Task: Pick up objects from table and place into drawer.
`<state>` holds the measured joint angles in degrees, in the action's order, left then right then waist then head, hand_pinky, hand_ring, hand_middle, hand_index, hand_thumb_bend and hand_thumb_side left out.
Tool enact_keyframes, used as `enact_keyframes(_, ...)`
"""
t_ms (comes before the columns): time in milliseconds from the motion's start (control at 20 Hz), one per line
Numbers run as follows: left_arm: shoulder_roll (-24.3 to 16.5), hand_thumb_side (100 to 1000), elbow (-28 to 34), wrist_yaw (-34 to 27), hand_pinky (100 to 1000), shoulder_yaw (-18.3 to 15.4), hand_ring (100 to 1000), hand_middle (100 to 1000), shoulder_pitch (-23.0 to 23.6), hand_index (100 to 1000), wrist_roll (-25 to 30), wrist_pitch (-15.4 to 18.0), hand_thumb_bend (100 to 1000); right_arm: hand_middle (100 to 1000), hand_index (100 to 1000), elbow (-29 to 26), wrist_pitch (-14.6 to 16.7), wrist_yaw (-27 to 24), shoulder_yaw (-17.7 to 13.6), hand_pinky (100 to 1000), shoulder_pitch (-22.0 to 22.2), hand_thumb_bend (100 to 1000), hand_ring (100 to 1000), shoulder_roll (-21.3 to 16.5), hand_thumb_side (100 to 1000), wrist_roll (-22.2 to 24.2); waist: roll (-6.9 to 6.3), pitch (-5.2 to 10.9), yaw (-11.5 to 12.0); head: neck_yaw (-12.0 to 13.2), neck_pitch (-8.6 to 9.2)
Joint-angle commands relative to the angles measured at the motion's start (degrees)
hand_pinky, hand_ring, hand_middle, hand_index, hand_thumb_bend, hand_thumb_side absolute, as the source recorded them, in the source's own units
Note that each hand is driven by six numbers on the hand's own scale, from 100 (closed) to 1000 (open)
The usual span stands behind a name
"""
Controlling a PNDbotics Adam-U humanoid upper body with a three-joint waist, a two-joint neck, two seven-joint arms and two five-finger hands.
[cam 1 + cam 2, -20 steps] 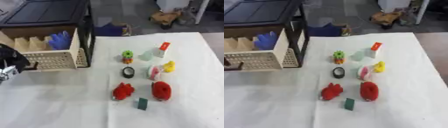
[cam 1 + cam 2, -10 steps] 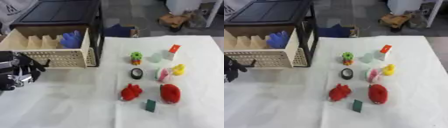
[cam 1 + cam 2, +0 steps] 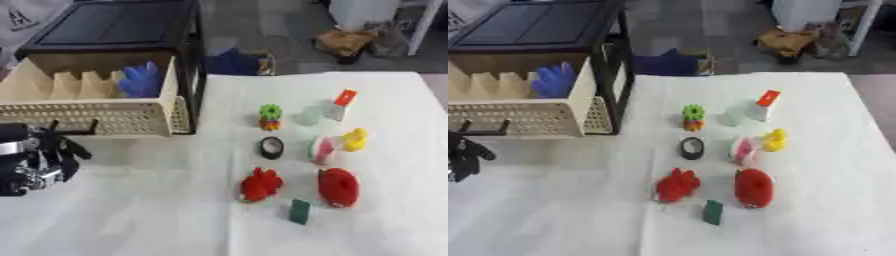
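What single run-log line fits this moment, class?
stage: before first pick | left hand: near drawer, holding nothing | right hand: not in view | drawer: open, blue item inside | toys: on table

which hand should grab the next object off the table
Probably the left. The left hand is the only one in view, hanging in front of the open drawer. The toys, such as the red toy, lie to its right. The right hand does not show.

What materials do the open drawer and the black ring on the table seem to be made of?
The drawer looks like cream plastic with a matte finish: its front is a moulded grid of small holes. The black ring is possibly rubber or plastic, dark with a paler inside; the views leave it open.
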<state>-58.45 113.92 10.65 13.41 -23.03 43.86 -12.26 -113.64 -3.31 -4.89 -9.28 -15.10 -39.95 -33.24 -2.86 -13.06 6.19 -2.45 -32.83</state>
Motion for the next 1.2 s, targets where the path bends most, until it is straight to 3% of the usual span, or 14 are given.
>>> enact_keyframes(50,-2.5,1000,0.7,-0.5,647,0.9,761,757,0.2,974,1.8,-2.4,100,713,851,-1.0,-0.1,0.1,-0.9,745,-0.4,100,737,-0.9,1000,-0.2,0.15,0.83,-0.2,0.0,0.55)
enact_keyframes(650,-2.3,1000,0.7,-1.2,644,3.2,778,829,-0.1,1000,3.3,-12.2,100,710,848,-1.0,-0.3,0.1,-1.2,744,0.3,100,735,-0.3,1000,-0.2,0.21,0.49,-0.8,0.8,1.03)
enact_keyframes(1200,-1.7,1000,0.7,0.7,629,2.3,762,764,-1.0,993,2.1,-14.4,100,708,848,-1.0,0.0,-0.3,-1.6,744,0.2,100,734,0.8,1000,-0.4,0.09,0.31,-1.0,0.7,1.11)
